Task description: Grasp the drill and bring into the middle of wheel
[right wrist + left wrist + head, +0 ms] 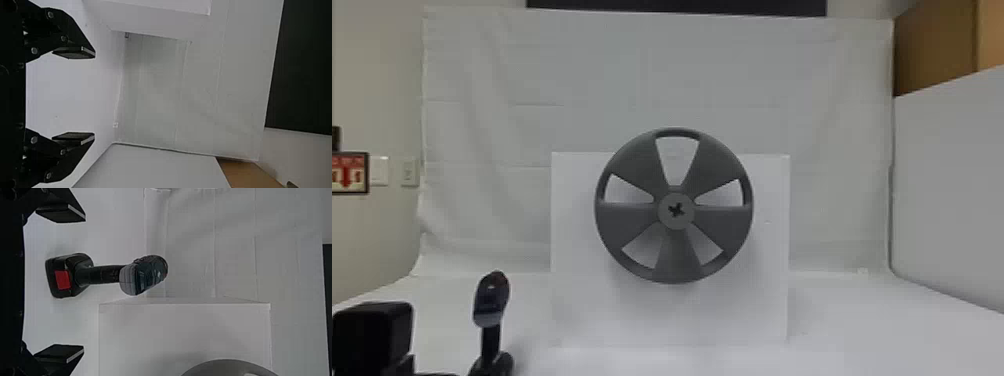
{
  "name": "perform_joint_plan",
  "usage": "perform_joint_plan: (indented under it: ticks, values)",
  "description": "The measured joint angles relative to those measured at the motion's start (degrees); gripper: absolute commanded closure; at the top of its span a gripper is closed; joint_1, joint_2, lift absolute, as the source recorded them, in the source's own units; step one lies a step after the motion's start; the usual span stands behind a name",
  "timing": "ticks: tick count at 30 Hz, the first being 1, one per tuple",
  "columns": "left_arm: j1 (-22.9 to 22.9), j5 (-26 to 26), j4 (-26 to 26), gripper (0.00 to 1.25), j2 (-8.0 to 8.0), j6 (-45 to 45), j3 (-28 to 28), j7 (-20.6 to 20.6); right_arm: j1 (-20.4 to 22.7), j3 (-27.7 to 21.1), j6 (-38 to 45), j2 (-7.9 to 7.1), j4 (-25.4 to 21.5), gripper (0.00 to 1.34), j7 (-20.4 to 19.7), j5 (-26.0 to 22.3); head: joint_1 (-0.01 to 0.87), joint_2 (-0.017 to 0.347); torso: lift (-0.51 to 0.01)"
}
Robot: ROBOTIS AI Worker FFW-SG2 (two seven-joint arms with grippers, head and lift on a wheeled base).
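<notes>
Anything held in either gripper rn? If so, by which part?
Nothing held. Left gripper has its jaws open, not touching the drill; right gripper is open too, nothing between its jaws.

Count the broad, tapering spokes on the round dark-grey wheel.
5 on the wheel: upper-left spoke, upper-right spoke, left spoke, right spoke, bottom spoke. None looks hidden.

Behind the white table (882, 330) there hangs a creased cloth (657, 75), under a dark strip (677, 6), while on the left is a pale wall (382, 90) with a sign (350, 172), and on the right a grey panel (952, 175) with brown board (934, 50) above.
</notes>
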Motion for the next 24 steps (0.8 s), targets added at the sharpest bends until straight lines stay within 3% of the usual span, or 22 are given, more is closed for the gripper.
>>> perform_joint_plan:
  ticks: [24]
  values:
    - [0.08,0.32,0.25,0.11,0.09,0.0,0.26,0.0,0.04,1.04,1.1,-1.03,0.0,0.52,0.0,-0.19,0.0,0.0,-0.406]
